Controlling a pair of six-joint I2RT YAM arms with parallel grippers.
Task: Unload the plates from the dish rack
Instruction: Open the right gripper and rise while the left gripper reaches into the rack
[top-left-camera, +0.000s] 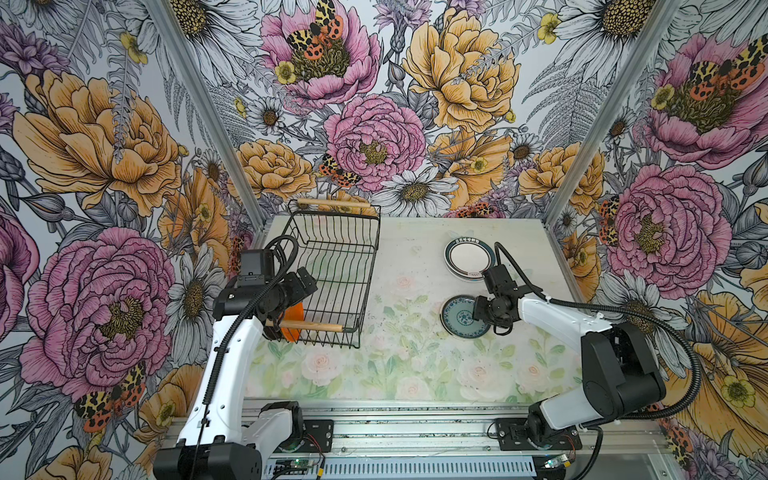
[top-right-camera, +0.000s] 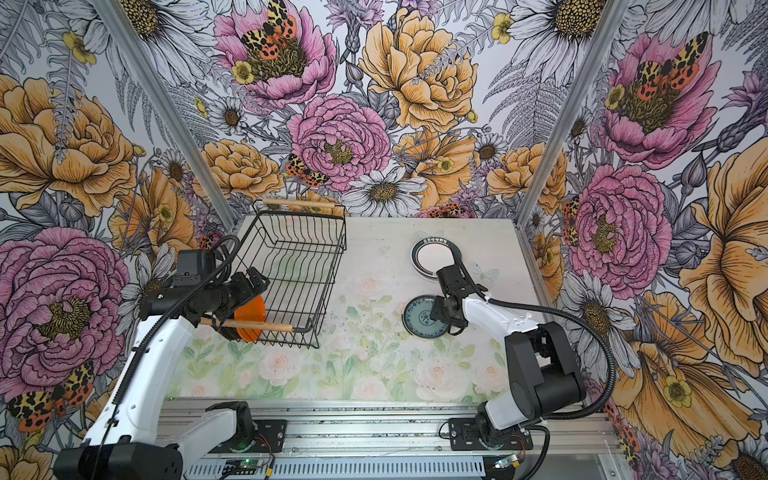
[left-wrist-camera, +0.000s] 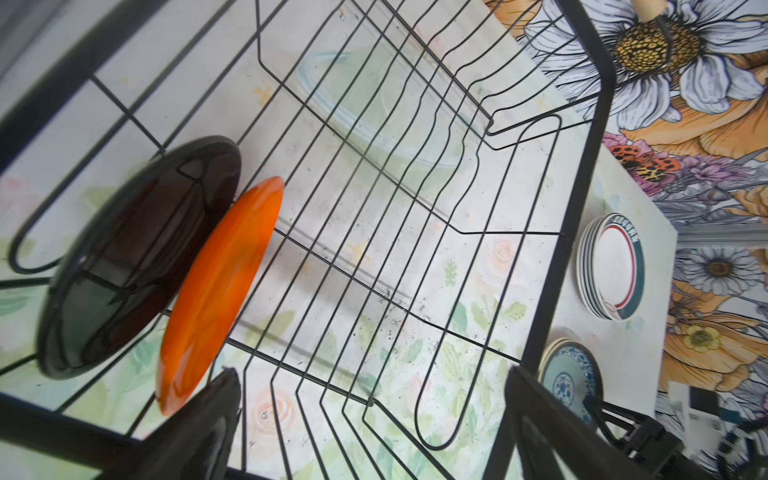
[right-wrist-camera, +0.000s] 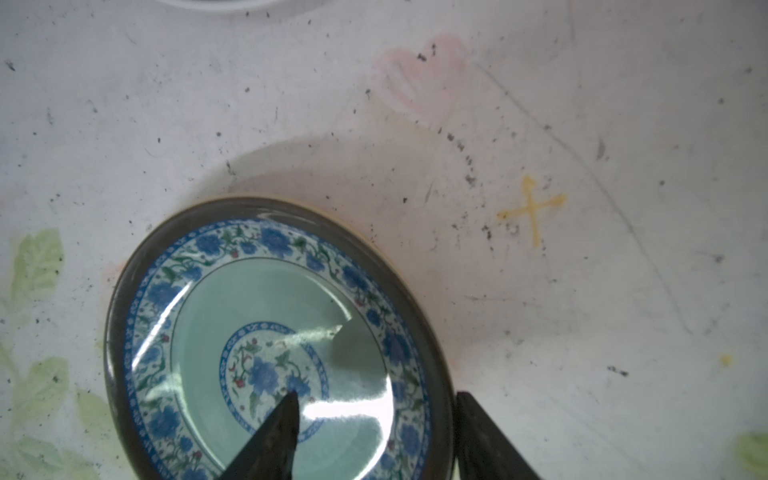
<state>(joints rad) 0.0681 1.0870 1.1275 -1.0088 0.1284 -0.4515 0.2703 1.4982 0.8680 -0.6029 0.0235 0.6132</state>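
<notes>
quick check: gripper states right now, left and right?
Left gripper: open, holding nothing, at the dish rack.
Right gripper: open, one finger on each side of the rim of the teal plate, not clamped on it.

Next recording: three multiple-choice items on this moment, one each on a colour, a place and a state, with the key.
1. In the dish rack, the plate beside the black plate is: A orange; B white; C green.
2. Where is the teal-patterned plate? A in the rack; B on the table, nearer the arm bases than the white stack; C atop that stack.
3. The left gripper's jaws are: A wide open, empty; B shut on a plate; C shut on a handle.
Key: 1A, the left wrist view shows the orange plate; 2B, seen in both top views; 3A, only rack wires between its fingers.
</notes>
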